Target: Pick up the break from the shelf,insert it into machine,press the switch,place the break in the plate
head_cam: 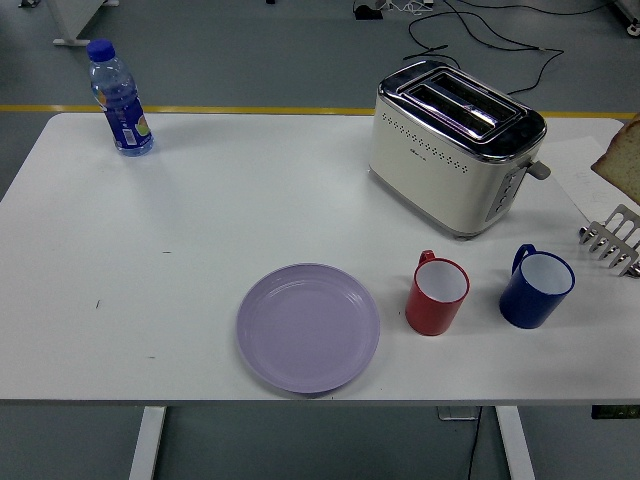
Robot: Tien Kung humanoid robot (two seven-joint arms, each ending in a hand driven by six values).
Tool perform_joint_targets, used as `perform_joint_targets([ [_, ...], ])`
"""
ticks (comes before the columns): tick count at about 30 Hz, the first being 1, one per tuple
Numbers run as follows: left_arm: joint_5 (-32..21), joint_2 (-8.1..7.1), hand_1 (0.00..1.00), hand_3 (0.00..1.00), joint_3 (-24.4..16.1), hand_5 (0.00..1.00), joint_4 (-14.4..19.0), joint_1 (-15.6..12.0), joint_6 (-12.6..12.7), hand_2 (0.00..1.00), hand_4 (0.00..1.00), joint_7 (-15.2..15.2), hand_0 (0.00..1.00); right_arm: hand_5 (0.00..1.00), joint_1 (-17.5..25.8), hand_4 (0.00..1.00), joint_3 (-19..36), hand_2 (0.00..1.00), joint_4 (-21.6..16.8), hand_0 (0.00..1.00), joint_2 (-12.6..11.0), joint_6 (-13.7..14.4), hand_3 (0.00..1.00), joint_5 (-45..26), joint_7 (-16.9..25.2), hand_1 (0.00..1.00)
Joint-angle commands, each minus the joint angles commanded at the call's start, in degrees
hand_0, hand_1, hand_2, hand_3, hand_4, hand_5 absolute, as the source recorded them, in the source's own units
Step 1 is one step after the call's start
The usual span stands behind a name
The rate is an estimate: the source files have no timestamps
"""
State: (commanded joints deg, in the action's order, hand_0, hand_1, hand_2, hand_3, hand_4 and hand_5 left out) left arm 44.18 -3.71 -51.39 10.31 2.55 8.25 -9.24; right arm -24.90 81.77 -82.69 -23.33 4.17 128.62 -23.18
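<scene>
A slice of bread (622,160) is held in the air above a metal rack (612,242) at the table's right edge, partly cut off by the picture's edge. A cream and chrome toaster (455,147) sits at the back right, its two slots empty and its lever (539,170) on the right end. A lilac plate (308,327) lies empty near the front middle. Neither robot hand is in view.
A red mug (437,293) and a blue mug (536,287) stand in front of the toaster, between the plate and the rack. A water bottle (119,98) with a blue cap stands at the back left. Cables lie on the floor beyond the table.
</scene>
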Motion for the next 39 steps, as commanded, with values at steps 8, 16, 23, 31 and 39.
perform_joint_targets([
  [8,-0.25,0.05,0.608,0.685,0.09,0.998,0.0,0.07,0.05,0.659,0.429,-0.05,0.682,0.002,-4.05,0.461,-0.83,0.393,-6.28,0.267,1.18,3.32,0.478,-2.33,0.66,0.313],
  [16,-0.53,0.06,0.608,0.687,0.4,0.998,0.0,0.18,0.1,0.659,0.428,-0.17,0.683,0.002,-12.71,0.441,-3.21,0.387,-6.77,0.259,5.31,3.37,0.475,-3.94,0.78,0.303],
  [23,-0.98,-0.01,0.608,0.686,0.9,0.998,0.0,0.34,0.24,0.659,0.428,-0.21,0.683,0.002,-19.24,0.436,-6.93,0.385,-2.68,0.251,7.87,3.81,0.472,-4.62,1.28,0.302],
  [31,-0.79,-0.06,0.606,0.686,1.02,0.998,0.0,0.26,0.34,0.658,0.427,-0.37,0.684,0.002,-24.56,0.423,-12.05,0.384,4.1,0.251,9.87,4.45,0.468,-6.21,2.78,0.299],
  [39,-0.32,-0.07,0.605,0.686,0.98,0.998,0.0,0.04,0.43,0.659,0.428,-0.66,0.685,0.002,-28.67,0.402,-19.65,0.383,11.9,0.249,11.44,3.76,0.466,-7.55,3.58,0.298],
])
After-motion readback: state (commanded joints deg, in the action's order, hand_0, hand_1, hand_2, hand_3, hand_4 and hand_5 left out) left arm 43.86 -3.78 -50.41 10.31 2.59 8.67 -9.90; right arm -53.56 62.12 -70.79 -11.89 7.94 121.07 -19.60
